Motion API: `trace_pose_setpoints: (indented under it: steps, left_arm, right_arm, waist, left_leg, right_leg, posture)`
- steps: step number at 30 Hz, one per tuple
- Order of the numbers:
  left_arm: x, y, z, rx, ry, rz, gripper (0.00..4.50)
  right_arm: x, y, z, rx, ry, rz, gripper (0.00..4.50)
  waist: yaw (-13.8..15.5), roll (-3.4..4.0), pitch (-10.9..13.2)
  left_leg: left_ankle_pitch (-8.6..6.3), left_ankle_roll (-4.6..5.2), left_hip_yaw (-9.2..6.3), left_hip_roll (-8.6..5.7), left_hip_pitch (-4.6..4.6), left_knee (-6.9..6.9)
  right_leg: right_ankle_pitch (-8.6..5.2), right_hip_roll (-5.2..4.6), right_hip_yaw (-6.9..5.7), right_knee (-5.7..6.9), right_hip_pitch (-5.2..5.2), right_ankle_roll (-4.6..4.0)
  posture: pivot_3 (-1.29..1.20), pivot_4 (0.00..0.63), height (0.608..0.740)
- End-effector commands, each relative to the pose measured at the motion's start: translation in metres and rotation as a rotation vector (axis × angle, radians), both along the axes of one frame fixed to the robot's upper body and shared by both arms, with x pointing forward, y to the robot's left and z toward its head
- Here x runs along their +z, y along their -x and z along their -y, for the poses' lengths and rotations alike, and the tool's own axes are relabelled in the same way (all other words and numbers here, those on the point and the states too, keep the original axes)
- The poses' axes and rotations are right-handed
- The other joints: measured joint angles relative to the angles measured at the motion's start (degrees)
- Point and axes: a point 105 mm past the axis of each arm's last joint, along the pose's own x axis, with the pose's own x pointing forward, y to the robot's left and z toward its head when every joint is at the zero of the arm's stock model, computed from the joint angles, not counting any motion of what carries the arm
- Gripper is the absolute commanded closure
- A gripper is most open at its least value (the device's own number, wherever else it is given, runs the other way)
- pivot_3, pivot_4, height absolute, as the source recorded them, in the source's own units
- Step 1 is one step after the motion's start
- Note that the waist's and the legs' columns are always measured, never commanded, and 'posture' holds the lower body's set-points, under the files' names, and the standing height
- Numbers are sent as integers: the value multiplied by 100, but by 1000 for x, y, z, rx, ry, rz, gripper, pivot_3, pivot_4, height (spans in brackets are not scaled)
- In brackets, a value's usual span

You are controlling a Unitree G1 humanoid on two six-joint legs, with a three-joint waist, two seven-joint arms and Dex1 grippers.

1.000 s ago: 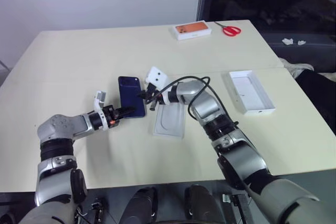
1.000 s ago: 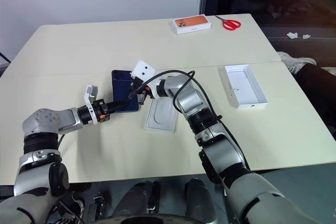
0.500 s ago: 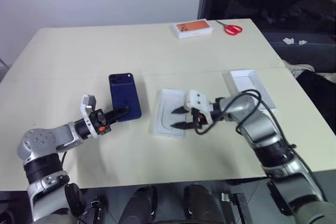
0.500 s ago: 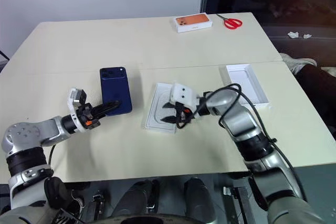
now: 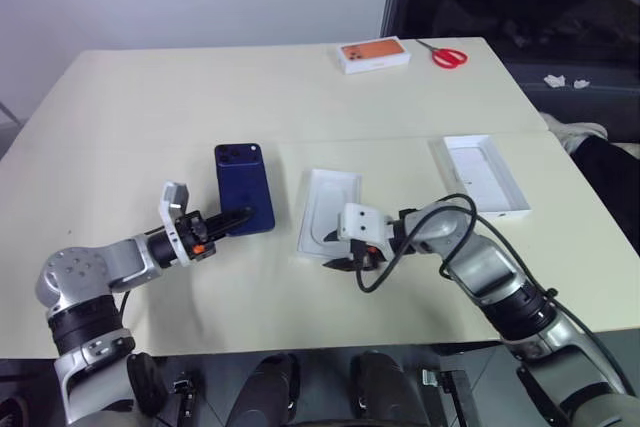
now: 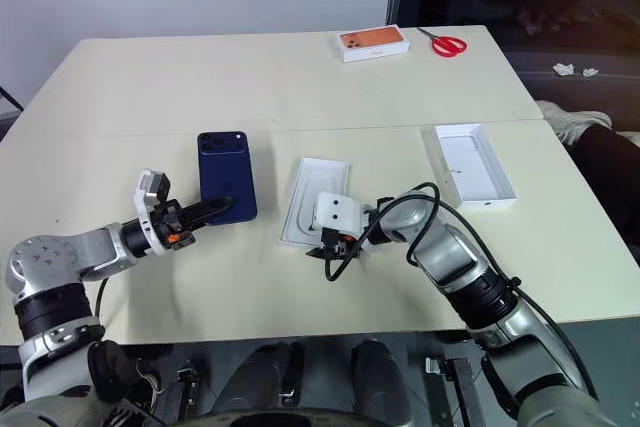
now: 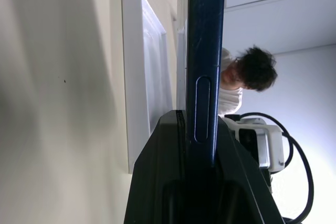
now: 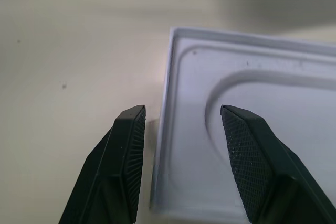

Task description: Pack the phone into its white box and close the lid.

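Observation:
The phone, a dark navy slab, is held flat close over the table. My left gripper is shut on its near end; in the left wrist view the phone stands edge-on between the black fingers. To its right lies the white box, open side up. My right gripper is open at the box's near edge, one finger outside the wall and one over the recessed inside. The lid lies apart at the right, plain white inside facing up.
An orange-topped box and red scissors lie at the table's far edge. A seam runs across the cream table. A person shows past the table in the left wrist view.
My right gripper has left the phone's right side, opened, and come back and down to the white box's near edge. The left gripper keeps its hold on the phone.

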Motion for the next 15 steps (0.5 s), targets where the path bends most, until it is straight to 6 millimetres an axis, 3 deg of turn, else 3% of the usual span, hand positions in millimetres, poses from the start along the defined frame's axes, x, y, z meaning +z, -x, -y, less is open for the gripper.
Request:
trace_pose_setpoints:
  steps: [1, 3, 8, 9, 15]
  left_arm:
    - [17, 1, 4, -23, 14, 71, 4500]
    - [17, 1, 5, -23, 12, 73, 4500]
    - [22, 0, 8, -29, 16, 90, 4500]
    - [23, 0, 9, -31, 17, 95, 4500]
    - [32, 2, 14, -55, 27, 130, 4500]
  right_arm:
    - [3, -4, -1, 12, 19, 47, 2131]
    - [-1, -2, 1, 32, 44, 38, 2131]
    - [-6, -2, 2, 49, 67, 40, 3768]
    - [-7, -1, 1, 51, 69, 36, 3894]
    - [-9, 3, -7, 74, 45, 28, 3895]
  waist:
    - [16, 0, 0]
    - [22, -1, 0]
    - [-2, -5, -1]
    - [-7, -5, -1]
    - [-10, -6, -1]
  left_leg:
    - [0, 0, 0, 0, 0, 1]
    - [0, 0, -1, -2, 0, 3]
    - [0, 0, -1, 0, 10, 1]
    - [0, -1, -2, 2, 12, 1]
    - [1, -1, -2, 4, 13, 1]
  right_leg:
    - [0, 0, 0, 0, 1, 0]
    - [0, -1, -2, -2, 4, 0]
    - [0, 1, -4, -2, 12, 0]
    - [0, 2, -5, -2, 15, 0]
    - [0, 4, -6, -2, 15, 0]
  posture:
    - [0, 150, 740]
    - [0, 150, 740]
    - [0, 150, 740]
    - [0, 150, 740]
    - [0, 150, 740]
